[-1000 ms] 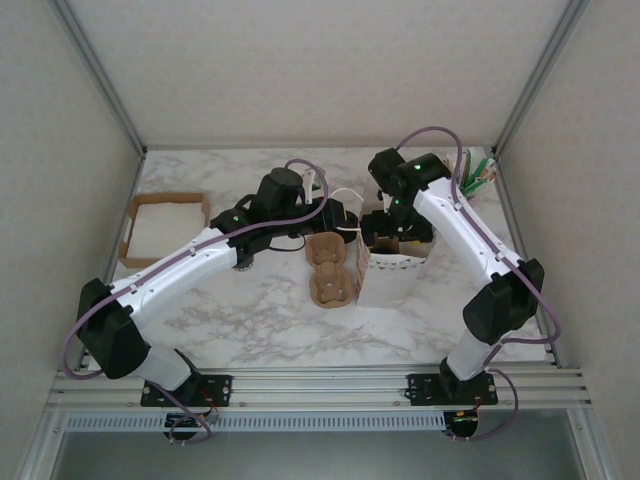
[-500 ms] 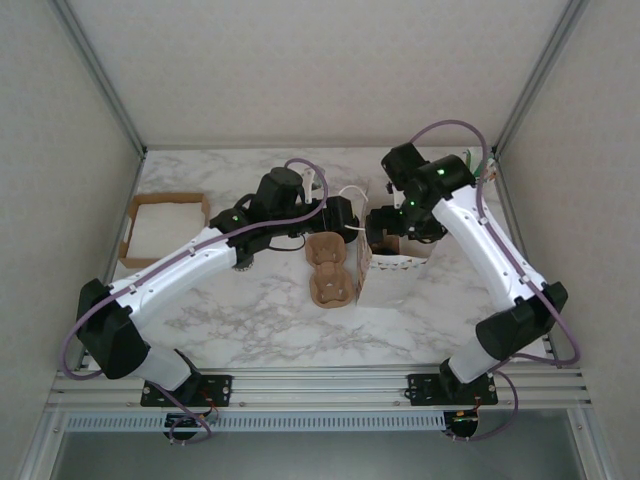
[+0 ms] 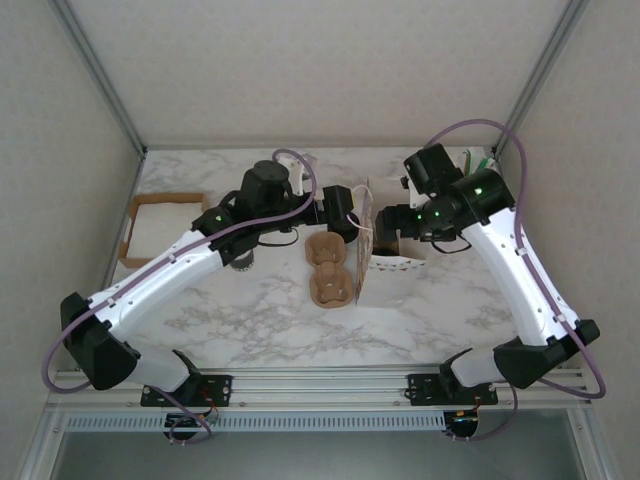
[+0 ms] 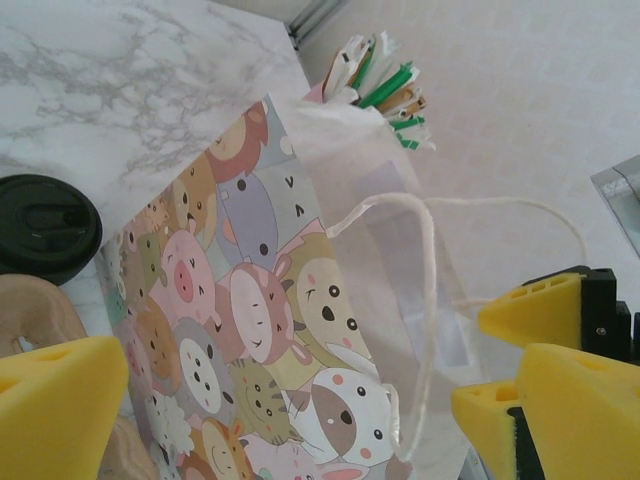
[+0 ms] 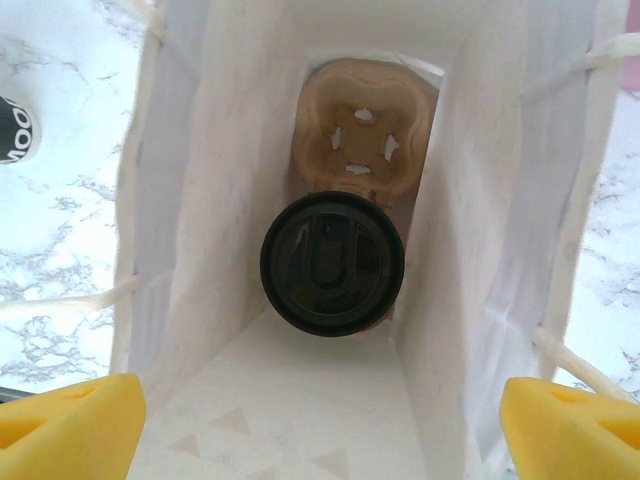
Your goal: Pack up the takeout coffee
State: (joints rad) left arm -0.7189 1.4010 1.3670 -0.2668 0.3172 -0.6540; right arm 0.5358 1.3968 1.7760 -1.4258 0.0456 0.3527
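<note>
The left arm (image 3: 170, 270) and the right arm (image 3: 522, 275) reach forward and inward, tips close together. The left end effector (image 3: 360, 216) has its jaws spread wide (yellow fingertips (image 4: 60, 400) far apart). The right end effector (image 5: 320, 425) points straight down, equally wide.

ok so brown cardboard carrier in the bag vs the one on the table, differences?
Place: the brown cardboard carrier in the bag lies at the bottom of the white paper bag; the brown cardboard carrier on the table stands on the marble table beside that bag.
Load: the one in the bag carries a black-lidded cup, its other well empty; the one on the table has both wells empty.
Shared: brown moulded cardboard.
</note>
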